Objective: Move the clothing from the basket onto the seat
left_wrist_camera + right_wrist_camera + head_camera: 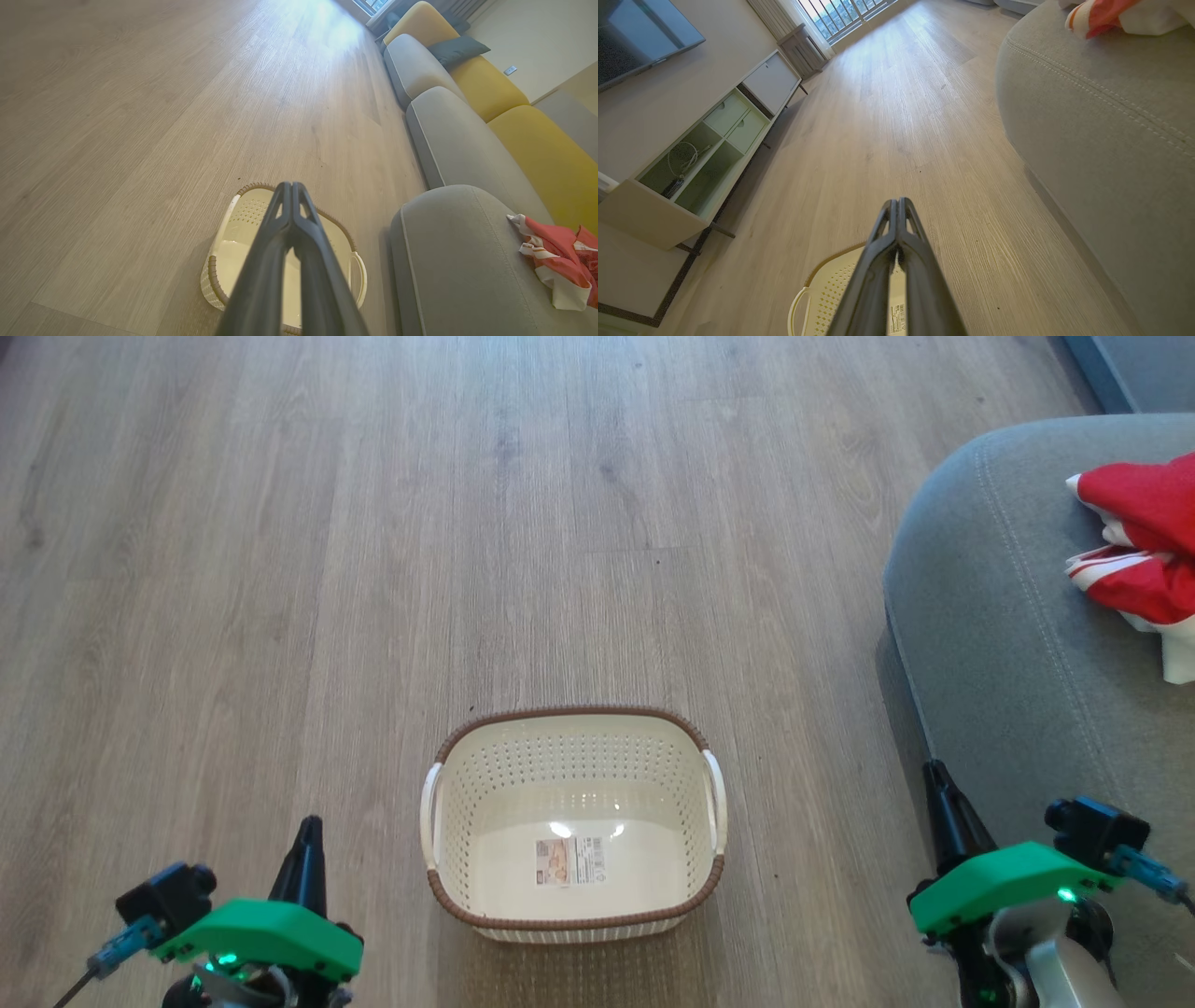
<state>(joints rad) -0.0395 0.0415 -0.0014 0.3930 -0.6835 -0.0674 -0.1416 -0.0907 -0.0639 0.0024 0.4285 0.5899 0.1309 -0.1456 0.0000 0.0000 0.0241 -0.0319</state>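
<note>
The cream basket point(485, 784) with a brown rim stands on the wood floor, holding nothing but a label sticker on its bottom. It also appears in the left wrist view, basket point(238, 219), and the right wrist view, basket point(831, 289). The red and white clothing point(1144, 537) lies on the grey seat point(999, 635) at the right; clothing point(556, 261) rests on the seat point(458, 261), and clothing point(1106, 14) tops the seat point(1101, 130). My left gripper point(309, 828) is shut, left of the basket. My right gripper point(936, 775) is shut, beside the seat's front edge. Both hold nothing.
Yellow back cushions point(537, 154) and a dark pillow point(455, 49) line the sofa. A low white media cabinet point(705, 144) and a screen point(635, 37) stand along the left wall. Open wood floor point(373, 523) stretches ahead of the basket.
</note>
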